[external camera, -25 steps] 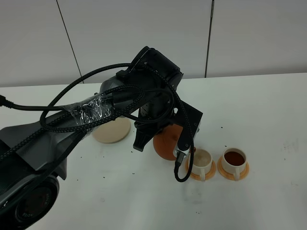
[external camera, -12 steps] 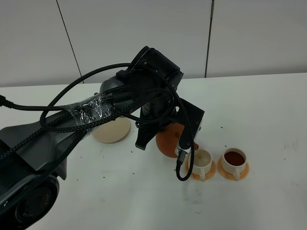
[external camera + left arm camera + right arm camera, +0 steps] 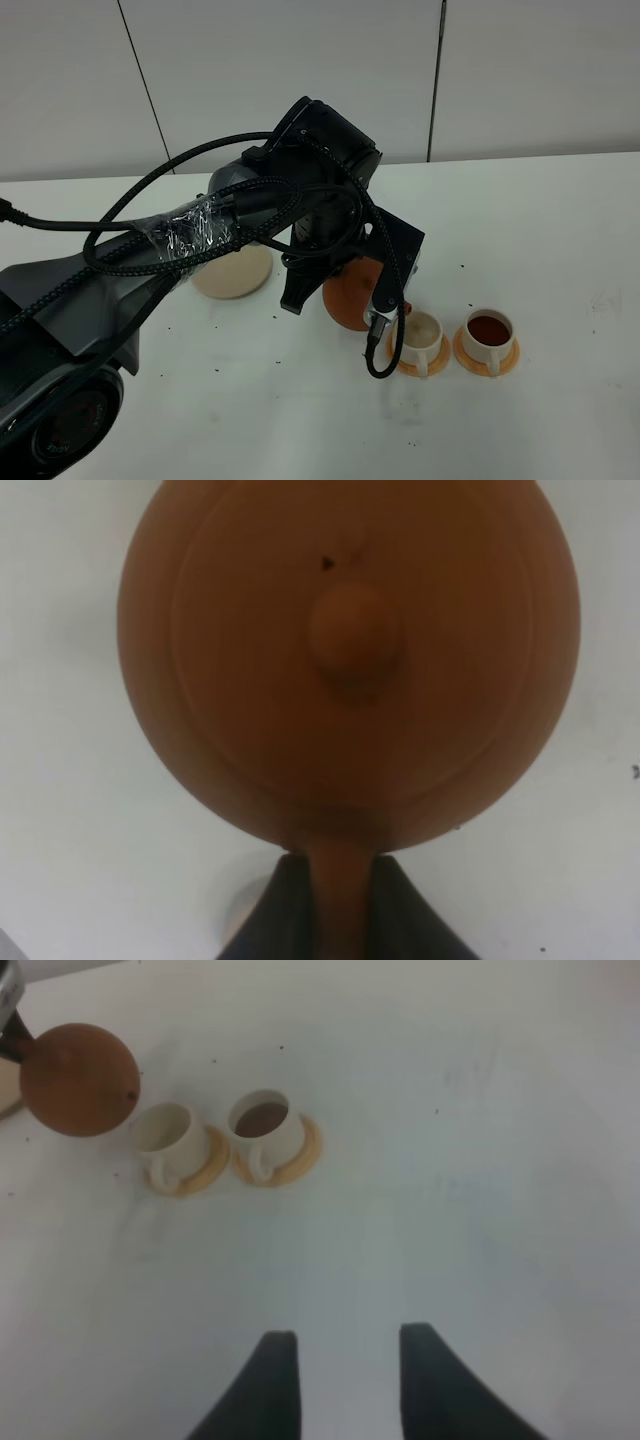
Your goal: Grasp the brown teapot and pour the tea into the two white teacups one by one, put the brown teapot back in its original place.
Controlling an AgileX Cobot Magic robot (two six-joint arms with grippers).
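Barely shifted, brown teapot (image 3: pixel 348 300) hangs in my clamped left jaws — right jaws open; white counter (image 3: pixel 560 220), perhaps tea-specked — grey wall (image 3: pixel 300 60).

- High camera looks down on the worktop (image 3: pixel 560 220).
- Left wrist view: close above the teapot (image 3: pixel 350 680).
- Right wrist view: farther off; shares teapot and cups (image 3: pixel 165 1132) with the high view.

Brown teapot (image 3: pixel 345 298) beside empty teacup (image 3: pixel 421 330); other teacup (image 3: pixel 488 329) holds tea.
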